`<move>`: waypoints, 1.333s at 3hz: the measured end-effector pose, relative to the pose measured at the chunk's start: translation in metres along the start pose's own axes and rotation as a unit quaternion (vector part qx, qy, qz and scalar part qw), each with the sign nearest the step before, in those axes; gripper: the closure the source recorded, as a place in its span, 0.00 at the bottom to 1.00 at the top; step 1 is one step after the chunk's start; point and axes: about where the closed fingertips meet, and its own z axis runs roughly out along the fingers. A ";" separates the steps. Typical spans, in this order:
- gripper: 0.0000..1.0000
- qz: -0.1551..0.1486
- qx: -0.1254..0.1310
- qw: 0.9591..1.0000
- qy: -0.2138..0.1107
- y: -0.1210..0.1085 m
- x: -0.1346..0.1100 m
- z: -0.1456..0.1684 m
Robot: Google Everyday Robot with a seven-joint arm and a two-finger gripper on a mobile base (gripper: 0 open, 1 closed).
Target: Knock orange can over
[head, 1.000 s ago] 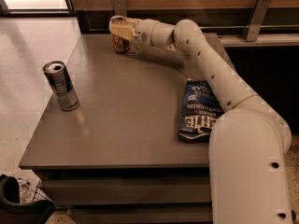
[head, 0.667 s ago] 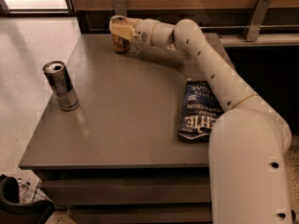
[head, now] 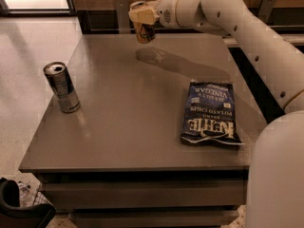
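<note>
We find the gripper (head: 142, 14) at the table's (head: 123, 132) far edge, about twelve o'clock on the tabletop as we face it. The arm (head: 247, 27) reaches it across the right-hand side from about four o'clock. We judge it comes in high and sideways like this because it holds the can from the side and has lifted it off the table.

The orange can (head: 144, 33) is right at the claw. Its upper part is covered by the claw's pale tip, and its body shows just below, at six o'clock from the gripper. It looks roughly upright, so we take it that it has not been tipped. It hangs well clear of the table. The claw is closed, gripping the can.

The taller silver-and-blue can (head: 61, 87) stands upright near the left edge at nine o'clock, well away from the arm's path. The salt-and-vinegar potato chip bag (head: 210, 113) lies flat at about four o'clock, beneath the forearm but apart from it.
</note>
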 end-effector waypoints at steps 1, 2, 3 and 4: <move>1.00 -0.015 0.018 0.999 0.041 -0.001 -0.015 -0.030; 1.00 -0.032 0.027 0.995 0.089 -0.003 -0.024 -0.041; 1.00 -0.056 0.013 0.984 0.167 0.003 -0.018 -0.035; 1.00 -0.074 -0.011 0.968 0.240 0.012 -0.002 -0.024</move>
